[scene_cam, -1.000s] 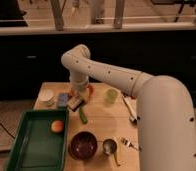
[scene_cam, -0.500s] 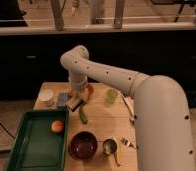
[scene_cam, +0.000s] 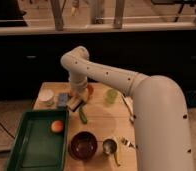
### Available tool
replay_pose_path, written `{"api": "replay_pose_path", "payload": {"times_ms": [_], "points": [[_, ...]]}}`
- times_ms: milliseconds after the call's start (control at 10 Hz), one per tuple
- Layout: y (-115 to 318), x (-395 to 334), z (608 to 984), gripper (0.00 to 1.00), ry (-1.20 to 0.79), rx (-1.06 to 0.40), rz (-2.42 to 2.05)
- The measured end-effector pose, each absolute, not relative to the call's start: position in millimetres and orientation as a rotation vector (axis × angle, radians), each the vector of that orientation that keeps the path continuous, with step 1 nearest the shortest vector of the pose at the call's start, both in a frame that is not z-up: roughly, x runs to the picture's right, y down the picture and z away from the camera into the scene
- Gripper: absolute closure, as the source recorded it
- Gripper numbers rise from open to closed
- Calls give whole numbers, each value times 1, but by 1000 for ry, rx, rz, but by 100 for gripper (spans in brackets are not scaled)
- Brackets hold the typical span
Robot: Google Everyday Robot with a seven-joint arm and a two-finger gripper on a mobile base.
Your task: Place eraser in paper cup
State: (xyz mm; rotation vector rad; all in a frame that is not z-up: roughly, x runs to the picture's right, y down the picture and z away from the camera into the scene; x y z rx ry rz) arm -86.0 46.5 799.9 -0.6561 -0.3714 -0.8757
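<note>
Gripper (scene_cam: 77, 101) well above the table left of frame centre, jaw state impossible to tell, eraser (scene_cam: 75, 104) tilted right at its tip beside a blue block (scene_cam: 63, 100), paper cup (scene_cam: 46, 96) apart at the table's upper left

White robot arm (scene_cam: 116, 75) reaches from 4 o'clock toward far left of wooden table (scene_cam: 103, 122). Claw (scene_cam: 77, 101) well above table at 10 o'clock, beside eraser (scene_cam: 74, 105), pale top, dark lower edge, tilted. Blue block (scene_cam: 62, 100) just left of eraser. Paper cup (scene_cam: 46, 96) at far left edge, 9 o'clock from claw. Translucent green cup (scene_cam: 111, 95) at 3 o'clock from claw. Green tray (scene_cam: 28, 150) at 7 o'clock holds orange fruit (scene_cam: 56, 126). Dark bowl (scene_cam: 83, 145) and metal cup (scene_cam: 109, 146) near front edge.
</note>
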Motion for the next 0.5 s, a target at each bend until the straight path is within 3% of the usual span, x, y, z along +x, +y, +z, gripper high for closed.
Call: {"api": "replay_pose_path", "payload": {"times_ms": [500], "points": [[49, -86, 804, 97, -382, -653, -905]]}}
